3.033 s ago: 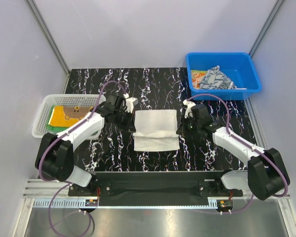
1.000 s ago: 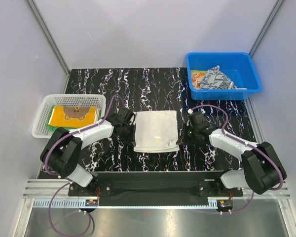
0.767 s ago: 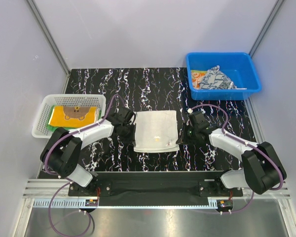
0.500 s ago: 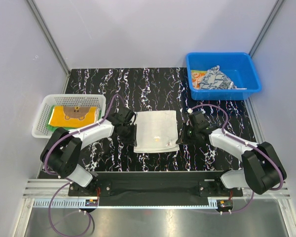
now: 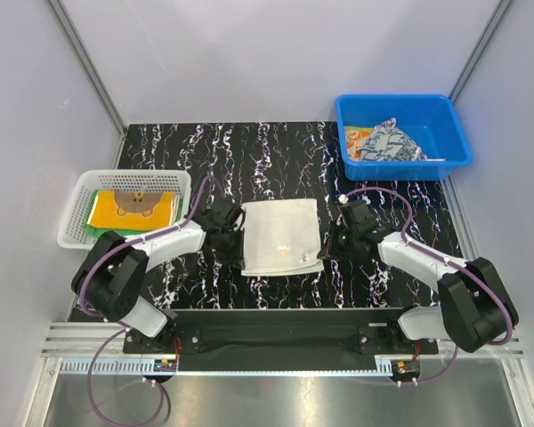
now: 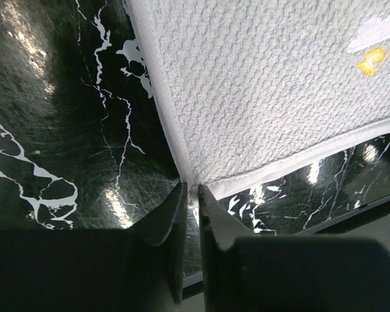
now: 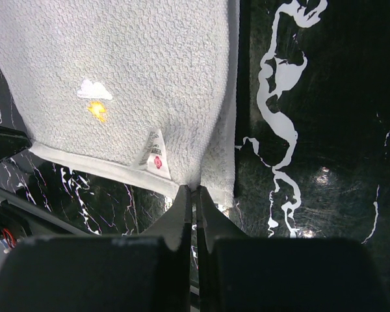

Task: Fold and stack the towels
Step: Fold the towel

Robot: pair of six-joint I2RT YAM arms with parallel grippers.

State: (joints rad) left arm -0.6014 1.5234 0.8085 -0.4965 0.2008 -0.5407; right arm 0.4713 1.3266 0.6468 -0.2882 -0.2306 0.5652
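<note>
A black counter (image 5: 276,151) veined in white marble streaks sits between pale walls, a blue plastic bin (image 5: 409,171) at upper right, a white slatted basket (image 5: 71,215) at left. The nubbly white towel (image 5: 282,233) lies folded flat at centre. The right jaws pinch its lower right corner; the left jaws, barely parted, meet its lower left corner, and I cannot tell whether they grip it.

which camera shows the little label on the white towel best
The right wrist view: the label lies close and sharp on the white towel near its hem. The left wrist view shows the towel's other corner, no label. From the top view it is too small to make out.
</note>
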